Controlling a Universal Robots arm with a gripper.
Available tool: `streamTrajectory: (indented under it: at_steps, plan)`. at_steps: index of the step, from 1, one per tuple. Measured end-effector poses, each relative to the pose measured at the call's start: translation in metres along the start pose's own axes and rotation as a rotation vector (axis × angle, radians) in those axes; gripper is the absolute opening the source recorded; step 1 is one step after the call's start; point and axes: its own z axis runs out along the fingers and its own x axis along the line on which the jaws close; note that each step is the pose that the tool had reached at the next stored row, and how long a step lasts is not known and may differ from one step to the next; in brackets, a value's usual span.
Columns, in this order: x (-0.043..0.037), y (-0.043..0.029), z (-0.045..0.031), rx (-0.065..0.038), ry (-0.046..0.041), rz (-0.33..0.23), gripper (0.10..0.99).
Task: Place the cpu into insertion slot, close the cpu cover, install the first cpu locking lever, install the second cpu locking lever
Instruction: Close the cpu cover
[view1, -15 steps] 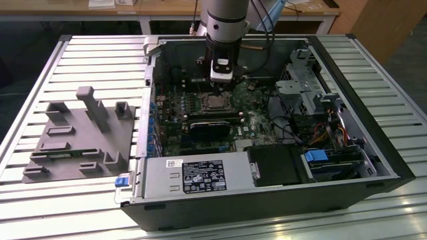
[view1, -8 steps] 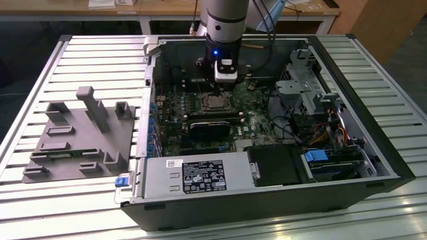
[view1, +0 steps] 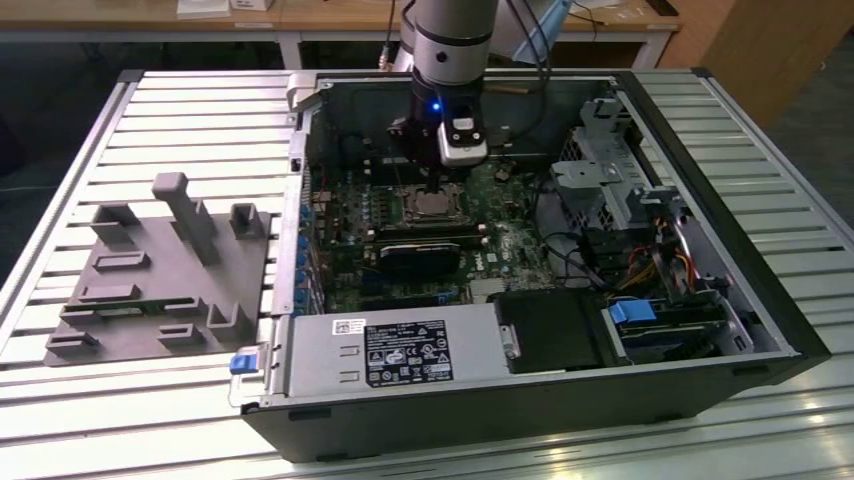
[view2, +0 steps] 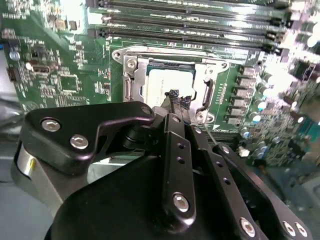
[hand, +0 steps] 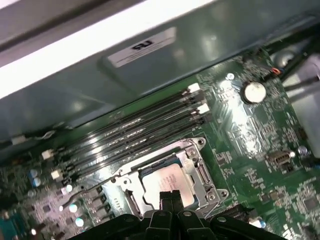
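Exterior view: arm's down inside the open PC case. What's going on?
The robot arm is working at the motherboard inside the PC case. Its gripper hangs just above the insertion slot, shut and with nothing visibly held. The cpu already sits in the slot, and the cpu cover appears to lie flat around it. One locking lever juts out beside the socket, seemingly unlatched; whether the other is latched cannot be told.

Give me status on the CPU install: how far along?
Done: the cpu sits in the insertion slot, and the cpu cover looks lowered flat around it. In hand: the gripper, shut and empty, is over the cover's edge. Left: latching; one thin locking lever juts out beside the socket, seemingly unlatched; the second is unclear.
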Motion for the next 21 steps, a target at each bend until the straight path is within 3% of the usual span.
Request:
streamTrajectory:
  at_steps: [13,16,18,21]
  plan:
    - [-0.0001,0.0,0.0007,0.005,0.0006,-0.229,0.102]
    - [0.0007,-0.0004,0.0008,0.004,-0.0088,-0.237,0.102]
    - [0.0014,-0.0007,0.0008,0.009,-0.0165,-0.237,0.102]
    - [0.0016,-0.0008,0.0012,0.009,-0.0175,-0.237,0.102]
